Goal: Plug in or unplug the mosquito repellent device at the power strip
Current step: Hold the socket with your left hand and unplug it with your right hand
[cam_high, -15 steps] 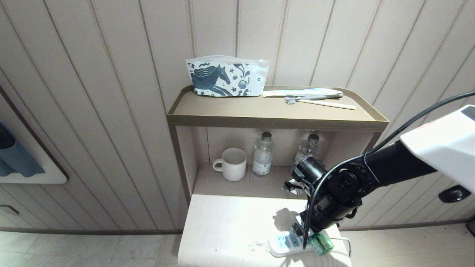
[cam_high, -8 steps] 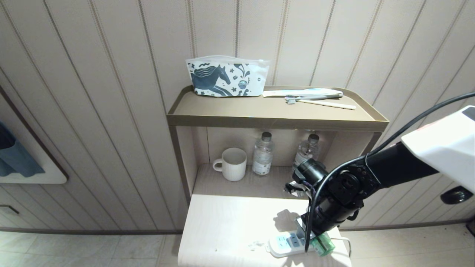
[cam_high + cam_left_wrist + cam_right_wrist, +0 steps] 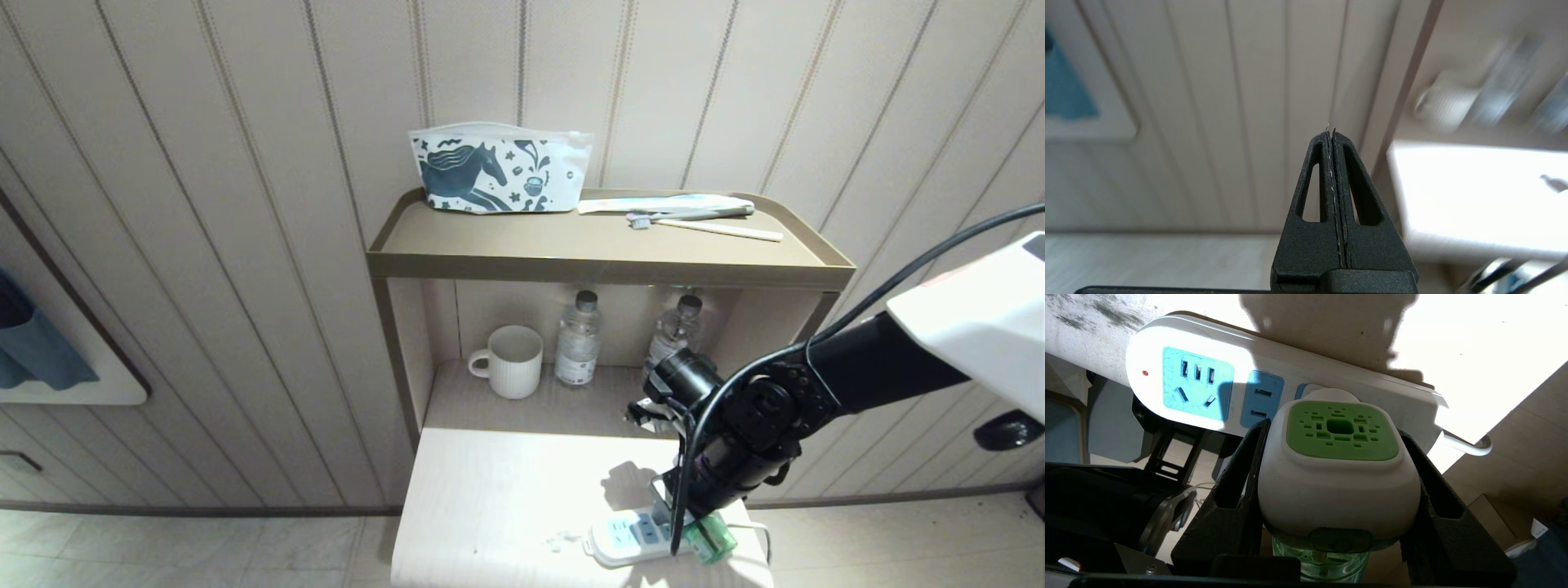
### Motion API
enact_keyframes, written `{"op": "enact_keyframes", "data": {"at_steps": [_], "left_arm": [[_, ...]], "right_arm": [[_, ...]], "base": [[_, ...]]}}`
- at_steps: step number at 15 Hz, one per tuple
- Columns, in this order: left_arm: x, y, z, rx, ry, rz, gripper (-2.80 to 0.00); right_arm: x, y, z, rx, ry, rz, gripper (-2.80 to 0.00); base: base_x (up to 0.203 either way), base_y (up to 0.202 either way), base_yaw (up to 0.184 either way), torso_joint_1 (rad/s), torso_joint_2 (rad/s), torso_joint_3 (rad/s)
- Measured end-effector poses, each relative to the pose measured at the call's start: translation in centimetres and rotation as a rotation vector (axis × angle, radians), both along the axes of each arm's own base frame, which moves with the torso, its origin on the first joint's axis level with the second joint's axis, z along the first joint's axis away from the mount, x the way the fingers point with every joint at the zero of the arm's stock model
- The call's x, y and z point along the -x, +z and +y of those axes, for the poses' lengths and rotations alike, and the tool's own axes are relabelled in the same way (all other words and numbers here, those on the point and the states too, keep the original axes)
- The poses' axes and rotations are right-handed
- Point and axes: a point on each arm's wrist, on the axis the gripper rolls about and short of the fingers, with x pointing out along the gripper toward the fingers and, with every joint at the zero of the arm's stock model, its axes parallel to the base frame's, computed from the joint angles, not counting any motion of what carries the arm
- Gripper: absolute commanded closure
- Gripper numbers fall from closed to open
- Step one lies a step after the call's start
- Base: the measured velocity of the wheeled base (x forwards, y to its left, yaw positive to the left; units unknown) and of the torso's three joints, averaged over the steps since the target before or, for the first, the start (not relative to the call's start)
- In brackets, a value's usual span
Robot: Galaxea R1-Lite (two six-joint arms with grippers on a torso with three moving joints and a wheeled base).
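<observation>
White bar: power strip (image 3: 633,539) lies flat on the pale tabletop (image 3: 506,498) near its front-right corner, approx 5 o'clock in head view; pale-blue sockets face up, cord leaves its right end.
Device: mosquito repellent device (image 3: 1337,469), white rounded head w/ green vented centre, translucent green bottle below the head; sits at the right end of the strip, head against the socket face. In head view its green bottle (image 3: 709,541) pokes out at 5 o'clock from under the arm.
Plug depth: can't tell whether the pins are fully seated.
R end effector: right end effector (image 3: 1337,457) clamped on the device, one black finger (image 3: 1241,473) flat against each side of the white head; arm reaches down from 3 o'clock in head view.
L end effector: left end effector (image 3: 1331,134) fingers pressed together w/ nothing between, off the tabletop's left side, facing the panelled wall (image 3: 1208,102); not in head view.
Free sockets: five-hole socket (image 3: 1197,388) w/ a red dot beside it at the strip's far end, a two-slot one next to it; both uncovered.
Lower shelf: white mug (image 3: 513,361) at 11 o'clock from the strip, two clear water bottles (image 3: 578,339) to its right, upright, well apart from the strip.
Top shelf: horse-print pouch (image 3: 498,170) leaning on the wall, toothbrushes (image 3: 702,222) lying to its right.
</observation>
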Motion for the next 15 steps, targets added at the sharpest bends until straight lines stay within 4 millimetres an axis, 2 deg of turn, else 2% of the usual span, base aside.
{"op": "enact_keyframes", "data": {"at_steps": [2, 3, 5, 7, 10, 12, 15], "left_arm": [[-1.0, 3.8, -0.1, 0.027, -0.066, 0.027, 0.00], [-2.2, 5.1, -0.3, 0.013, -0.127, 0.074, 0.00], [-5.2, 6.2, -0.7, -0.037, -0.300, 0.201, 0.00], [-8.0, 5.7, -1.7, -0.088, -0.576, 0.332, 0.00], [-10.3, 4.6, -4.3, -0.175, -0.957, 0.434, 0.00], [-12.0, 4.1, -6.3, -0.212, -1.079, 0.457, 0.00], [-14.8, 2.6, -9.8, -0.261, -1.154, 0.480, 0.00]], "right_arm": [[0.1, 0.3, 0.0, -0.007, -0.002, -0.007, 0.00], [0.1, 0.4, 0.0, -0.011, -0.002, -0.010, 0.00], [0.1, 0.6, -0.1, -0.014, -0.004, -0.013, 0.00], [0.1, 0.6, -0.2, -0.015, -0.007, -0.016, 0.00], [0.1, 0.8, -0.2, -0.016, -0.007, -0.020, 0.00], [0.1, 1.0, -0.3, -0.020, -0.008, -0.026, 0.00], [0.0, 1.5, -0.7, -0.031, -0.018, -0.041, 0.00]], "base": [[0.000, 0.000, 0.000, 0.000, 0.00, 0.000], [0.000, 0.000, 0.000, 0.000, 0.00, 0.000], [0.000, 0.000, 0.000, 0.000, 0.00, 0.000], [0.000, 0.000, 0.000, 0.000, 0.00, 0.000], [0.000, 0.000, 0.000, 0.000, 0.00, 0.000], [0.000, 0.000, 0.000, 0.000, 0.00, 0.000], [0.000, 0.000, 0.000, 0.000, 0.00, 0.000]]}}
